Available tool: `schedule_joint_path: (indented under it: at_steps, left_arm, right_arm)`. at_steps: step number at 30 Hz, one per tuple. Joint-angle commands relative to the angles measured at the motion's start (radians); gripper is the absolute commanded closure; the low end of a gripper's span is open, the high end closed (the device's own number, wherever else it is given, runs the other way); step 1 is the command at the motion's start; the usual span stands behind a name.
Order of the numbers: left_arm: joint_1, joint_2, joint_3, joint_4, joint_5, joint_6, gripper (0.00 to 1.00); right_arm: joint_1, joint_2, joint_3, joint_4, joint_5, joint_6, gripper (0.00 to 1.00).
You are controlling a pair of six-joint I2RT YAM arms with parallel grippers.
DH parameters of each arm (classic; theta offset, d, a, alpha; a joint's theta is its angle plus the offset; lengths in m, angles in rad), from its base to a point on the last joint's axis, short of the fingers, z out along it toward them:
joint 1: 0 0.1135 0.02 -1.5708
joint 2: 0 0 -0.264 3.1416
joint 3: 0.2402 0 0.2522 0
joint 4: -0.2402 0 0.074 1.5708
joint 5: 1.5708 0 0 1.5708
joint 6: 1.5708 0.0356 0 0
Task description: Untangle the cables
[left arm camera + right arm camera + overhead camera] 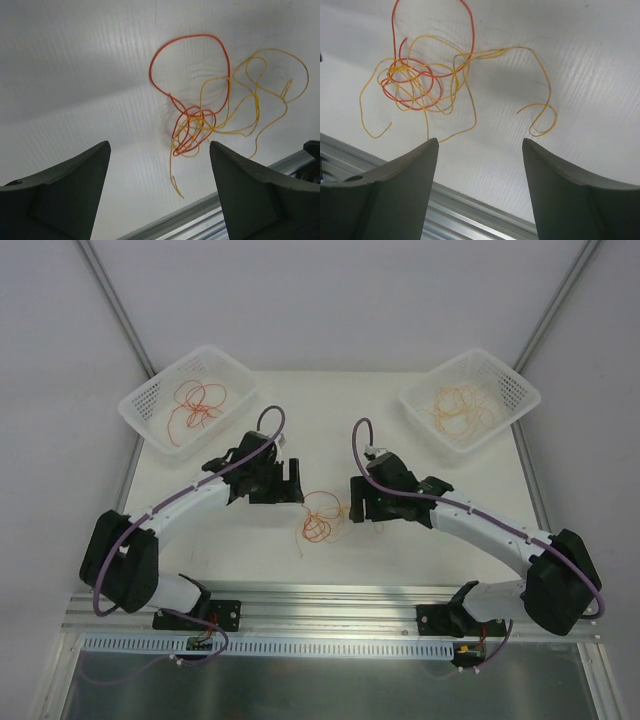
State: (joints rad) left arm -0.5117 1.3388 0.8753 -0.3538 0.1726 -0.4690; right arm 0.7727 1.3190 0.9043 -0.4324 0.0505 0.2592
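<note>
While our left gripper (159, 150) and right gripper (480, 144) flank the cables (320, 520) knotted on the table (230, 540), fingers (65, 190) spread and empty, we risk pinching several at once, which would tighten the tangle.

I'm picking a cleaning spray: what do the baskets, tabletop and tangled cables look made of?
Left basket and right basket: likely moulded white plastic, matte, perforated walls. Tabletop: white, faintly ribbed, perhaps corrugated plastic sheet. Cables: thin, smooth red or yellow-orange coating, holding springy loops; core unseen.
</note>
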Motion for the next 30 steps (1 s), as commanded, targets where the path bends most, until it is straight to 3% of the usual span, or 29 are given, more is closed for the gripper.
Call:
schedule_joint_path:
  at_steps: [1,5,18,24,28,30]
  left_arm:
    - [-0.010,0.120,0.106,0.045,-0.009,0.000,0.20]
    - [-0.011,0.255,0.159,0.044,-0.002,-0.022,0.27]
    - [-0.085,0.441,0.226,0.047,-0.062,-0.086,0.42]
    - [-0.125,0.453,0.183,0.047,-0.125,-0.125,0.65]
    - [-0.125,0.436,0.154,0.049,-0.146,-0.131,0.92]
    - [-0.125,0.427,0.152,0.049,-0.153,-0.129,0.99]
  right_arm:
    - [-0.001,-0.015,0.004,0.030,0.066,0.089,0.30]
    - [0.000,0.006,0.022,0.041,0.063,0.112,0.31]
    - [0.000,0.117,0.027,0.138,0.046,0.164,0.33]
    - [0.020,0.164,0.033,0.175,0.038,0.176,0.34]
    - [0.030,0.200,0.018,0.214,0.020,0.193,0.35]
    - [0.030,0.221,0.010,0.228,0.018,0.202,0.38]
